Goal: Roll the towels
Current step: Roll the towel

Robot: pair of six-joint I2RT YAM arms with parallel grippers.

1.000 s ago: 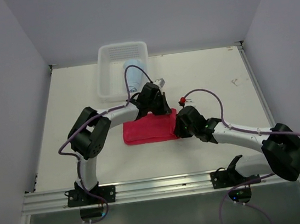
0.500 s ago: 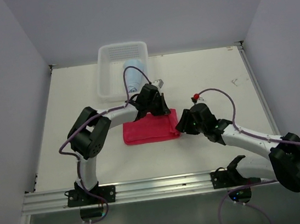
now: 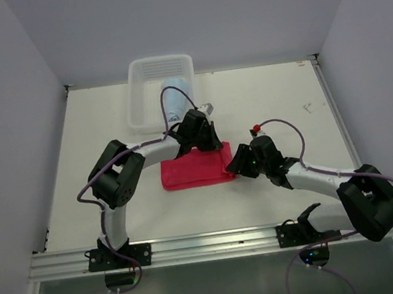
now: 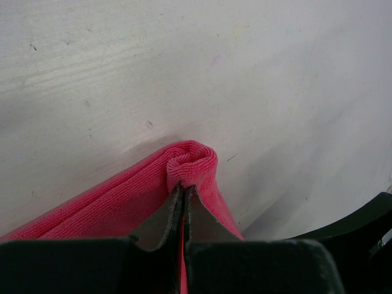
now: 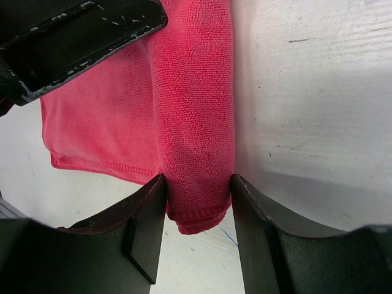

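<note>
The pink-red towel (image 3: 194,169) lies flat mid-table, its right edge turned up into a thin roll (image 5: 199,116). My left gripper (image 3: 204,143) is at the towel's far right corner. In the left wrist view the left gripper (image 4: 182,191) is shut on the roll's end (image 4: 193,160). My right gripper (image 3: 240,164) is at the near right corner. In the right wrist view the right gripper (image 5: 199,177) is open, with a finger (image 5: 147,233) on each side of the roll. The light blue towel (image 3: 175,96) lies rolled in the white mesh basket (image 3: 144,88).
The basket stands at the back of the table, left of centre, against the rear wall. Purple cables loop above both wrists. Grey walls close in the table on three sides. A metal rail (image 3: 209,243) runs along the near edge.
My right gripper's jaws have widened around the roll, and its wrist has drawn slightly right of the towel's edge. The left gripper has kept its pinch and has not moved.
</note>
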